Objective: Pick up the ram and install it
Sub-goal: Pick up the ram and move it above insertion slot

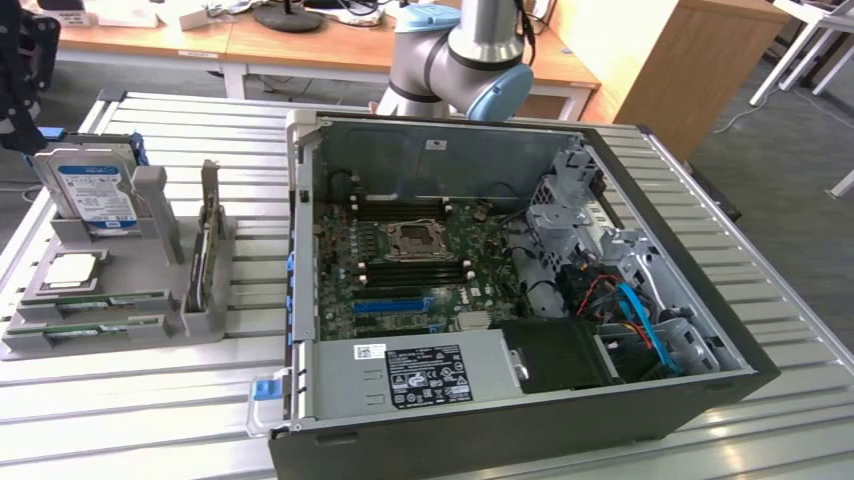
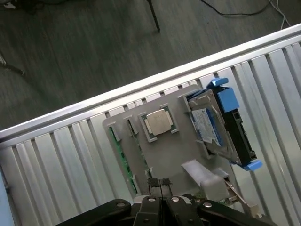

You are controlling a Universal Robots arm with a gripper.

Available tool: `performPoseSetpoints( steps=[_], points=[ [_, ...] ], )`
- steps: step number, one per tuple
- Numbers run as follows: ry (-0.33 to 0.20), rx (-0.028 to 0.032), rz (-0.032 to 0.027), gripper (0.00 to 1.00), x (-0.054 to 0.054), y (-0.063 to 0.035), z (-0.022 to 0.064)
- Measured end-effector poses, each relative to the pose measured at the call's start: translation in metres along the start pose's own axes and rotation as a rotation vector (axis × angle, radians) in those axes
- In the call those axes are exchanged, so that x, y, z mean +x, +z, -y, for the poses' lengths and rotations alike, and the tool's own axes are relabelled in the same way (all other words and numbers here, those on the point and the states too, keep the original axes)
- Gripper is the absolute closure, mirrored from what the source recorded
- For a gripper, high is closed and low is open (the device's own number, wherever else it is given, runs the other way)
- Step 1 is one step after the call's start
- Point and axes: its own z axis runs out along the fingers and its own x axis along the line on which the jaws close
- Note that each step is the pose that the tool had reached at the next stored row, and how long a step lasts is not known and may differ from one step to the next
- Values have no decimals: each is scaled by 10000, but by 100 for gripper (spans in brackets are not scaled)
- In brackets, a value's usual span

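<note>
Slatted aluminium desk (image 1: 160, 400) in an office, wooden furniture (image 1: 641, 60) behind and dark floor (image 2: 70, 56) past the rail (image 2: 94, 106). Near the desk's edge on the exterior view's left, the tool (image 2: 160, 184), tips pressed together with nothing between them, pointing down at a grey holder (image 2: 174, 155). Hovers there empty, probably lined up for a reach into the holder. Just below the tips, bare holder plate. Just beside, along the holder's side, the ram (image 2: 121, 155), a thin green stick seated in a narrow slot, presumably to keep it steady and reachable. Further out, a square silver processor (image 2: 160, 123) in its own recess and a hard drive (image 2: 207, 125) propped upright against a blue bracket (image 2: 229, 100). Well apart, toward the desk's middle, an open computer case (image 1: 534, 440) lying on its side, motherboard (image 1: 400, 270) facing up, apparently to give access to the slots from above.
</note>
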Motion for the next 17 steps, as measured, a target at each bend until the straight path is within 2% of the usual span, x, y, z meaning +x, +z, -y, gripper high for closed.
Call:
performPoseSetpoints(
  steps=[10, 17],
  points=[
    [-1715, -38, -79, 89, 0, 3, 0],
    [-1818, -40, -84, 89, 0, 3, 0]
  ],
)
